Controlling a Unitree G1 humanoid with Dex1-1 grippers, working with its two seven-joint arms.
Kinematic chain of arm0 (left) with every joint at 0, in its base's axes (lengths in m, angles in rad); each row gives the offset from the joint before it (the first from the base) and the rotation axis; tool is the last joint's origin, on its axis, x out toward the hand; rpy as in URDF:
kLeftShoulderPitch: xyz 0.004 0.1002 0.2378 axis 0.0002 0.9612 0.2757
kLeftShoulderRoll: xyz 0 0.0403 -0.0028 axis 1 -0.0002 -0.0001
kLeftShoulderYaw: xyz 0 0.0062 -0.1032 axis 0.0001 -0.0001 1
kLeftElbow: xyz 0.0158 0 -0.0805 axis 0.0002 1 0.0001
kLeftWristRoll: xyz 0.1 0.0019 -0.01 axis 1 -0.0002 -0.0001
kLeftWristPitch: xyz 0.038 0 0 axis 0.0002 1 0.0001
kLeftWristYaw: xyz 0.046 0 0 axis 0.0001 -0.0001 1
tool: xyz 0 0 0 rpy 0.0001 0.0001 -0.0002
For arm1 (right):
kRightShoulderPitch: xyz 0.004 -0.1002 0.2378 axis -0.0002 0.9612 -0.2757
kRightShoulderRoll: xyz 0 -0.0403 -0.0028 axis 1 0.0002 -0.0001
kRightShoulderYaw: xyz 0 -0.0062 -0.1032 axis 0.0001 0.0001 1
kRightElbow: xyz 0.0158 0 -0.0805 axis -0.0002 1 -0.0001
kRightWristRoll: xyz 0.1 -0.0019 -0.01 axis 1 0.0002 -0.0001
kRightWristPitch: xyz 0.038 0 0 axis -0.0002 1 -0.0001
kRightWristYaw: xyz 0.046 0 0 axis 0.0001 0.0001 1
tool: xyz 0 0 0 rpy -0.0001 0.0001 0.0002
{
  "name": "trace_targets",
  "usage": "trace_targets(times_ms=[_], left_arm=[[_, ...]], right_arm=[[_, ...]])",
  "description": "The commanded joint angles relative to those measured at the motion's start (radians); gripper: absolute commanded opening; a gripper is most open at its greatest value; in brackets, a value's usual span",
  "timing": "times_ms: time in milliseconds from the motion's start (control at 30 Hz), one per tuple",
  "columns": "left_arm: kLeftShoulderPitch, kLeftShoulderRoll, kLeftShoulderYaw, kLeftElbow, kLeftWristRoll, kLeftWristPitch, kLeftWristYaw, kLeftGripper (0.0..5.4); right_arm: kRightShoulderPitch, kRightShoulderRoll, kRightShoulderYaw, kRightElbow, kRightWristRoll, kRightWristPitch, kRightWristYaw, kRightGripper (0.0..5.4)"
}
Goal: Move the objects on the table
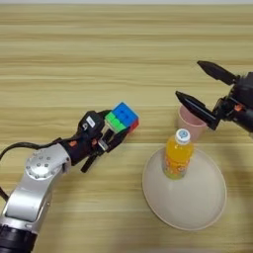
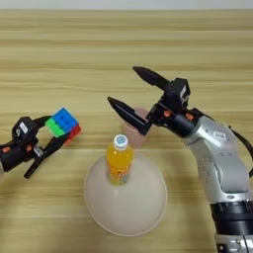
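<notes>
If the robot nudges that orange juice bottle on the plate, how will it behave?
The juice bottle stands upright, tall and narrow, so it probably tips easily. It sits on the smooth cream plate, so it may slide. Once tipped, its round body would likely roll.

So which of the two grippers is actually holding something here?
The left gripper: it is shut on the puzzle cube. The right gripper is open, with one finger high above the pink cup.

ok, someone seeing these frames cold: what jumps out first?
The multicoloured puzzle cube, clamped in the left gripper left of centre. Next the orange juice bottle, upright on the far part of the cream plate in the near middle. Then the right gripper, fingers spread wide over a small pink cup standing just beyond the plate.
</notes>
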Motion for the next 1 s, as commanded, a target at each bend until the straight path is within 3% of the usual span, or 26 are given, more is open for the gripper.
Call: trace_targets(times_ms=[33, 500, 733, 1000], left_arm=[[-0.060, 0.038, -0.003, -0.100, -0.036, 0.066, -0.037, 3.27], [-0.170, 0.086, -0.027, -0.315, -0.171, 0.259, -0.109, 3.27], [-0.196, 0.111, -0.034, -0.412, -0.292, 0.339, -0.163, 3.27], [-0.204, 0.134, -0.059, -0.435, -0.343, 0.374, -0.179, 3.27]], right_arm=[[-0.054, -0.051, 0.002, 0.028, 0.011, 0.037, 0.073, 5.40], [-0.162, -0.153, 0.069, 0.112, 0.007, 0.073, 0.360, 5.40], [-0.209, -0.189, 0.145, 0.109, -0.076, 0.025, 0.457, 5.40], [-0.279, -0.203, 0.174, 0.096, -0.151, -0.013, 0.473, 5.40]])
